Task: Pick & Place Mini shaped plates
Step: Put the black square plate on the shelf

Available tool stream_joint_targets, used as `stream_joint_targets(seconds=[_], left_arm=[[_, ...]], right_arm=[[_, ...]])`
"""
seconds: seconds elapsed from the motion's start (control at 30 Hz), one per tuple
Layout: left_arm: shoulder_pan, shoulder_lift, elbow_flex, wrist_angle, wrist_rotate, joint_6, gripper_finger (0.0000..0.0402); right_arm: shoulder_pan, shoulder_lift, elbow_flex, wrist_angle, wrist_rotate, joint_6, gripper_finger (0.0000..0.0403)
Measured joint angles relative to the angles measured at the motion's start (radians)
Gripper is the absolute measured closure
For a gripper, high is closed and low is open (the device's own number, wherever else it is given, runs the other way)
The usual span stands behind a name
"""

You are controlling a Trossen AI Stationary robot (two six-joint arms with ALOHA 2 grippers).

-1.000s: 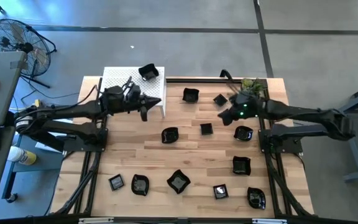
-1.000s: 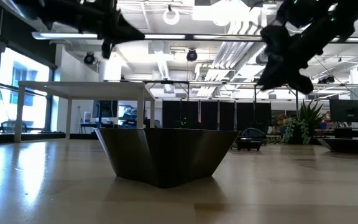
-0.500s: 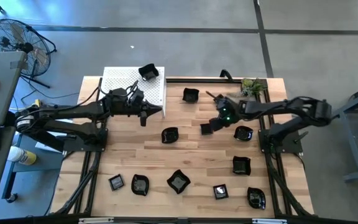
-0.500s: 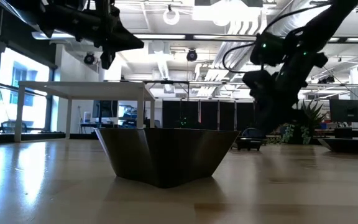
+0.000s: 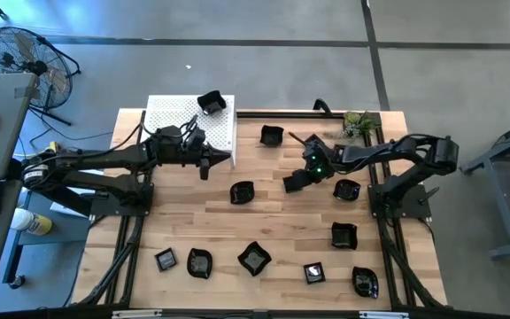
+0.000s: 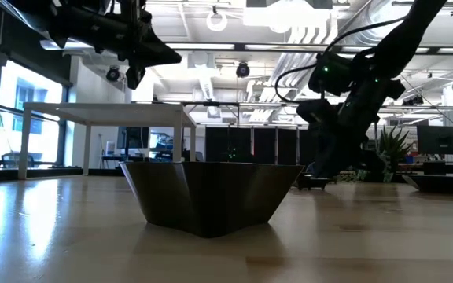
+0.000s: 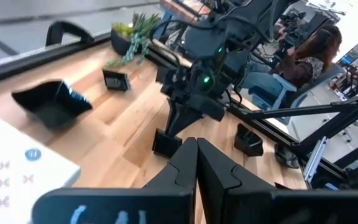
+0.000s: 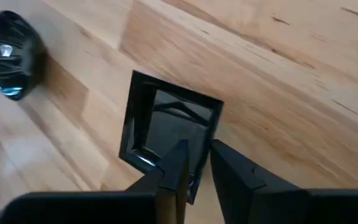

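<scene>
1. The square plate (image 8: 169, 140) lies flat on the table (image 5: 184, 217) near the middle of its far half, cavity up; in the high view its sides sit slightly askew to the table's edges, and being square it shows no clear long axis.
2. The right gripper (image 5: 295, 180) is down at this plate, fingers (image 8: 174, 163) narrow and straddling one wall of it, one inside the cavity and one outside. Whether they already pinch the rim cannot be told.
3. The right arm reaches in from the table's right edge, wrist tipped down toward the centre.
4. The left gripper (image 5: 211, 159) hangs above the table just beside the white stand (image 5: 171, 120), fingers pressed together and empty; its arm stretches in from the left.
5. Other plates (image 5: 253, 258) lie scattered, one on the stand.
</scene>
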Motion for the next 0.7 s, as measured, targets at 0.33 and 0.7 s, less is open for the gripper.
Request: stream_joint_targets(seconds=[0.33,0.7], left_arm=[[0.000,0.000,0.000,-0.048,0.010,-0.021,0.0401],[0.000,0.001,0.000,-0.049,0.020,-0.023,0.0401]], right_arm=[[0.000,0.000,0.000,0.014,-0.013,-0.020,0.0389],[0.000,0.000,0.000,0.013,-0.012,-0.057,0.0317]])
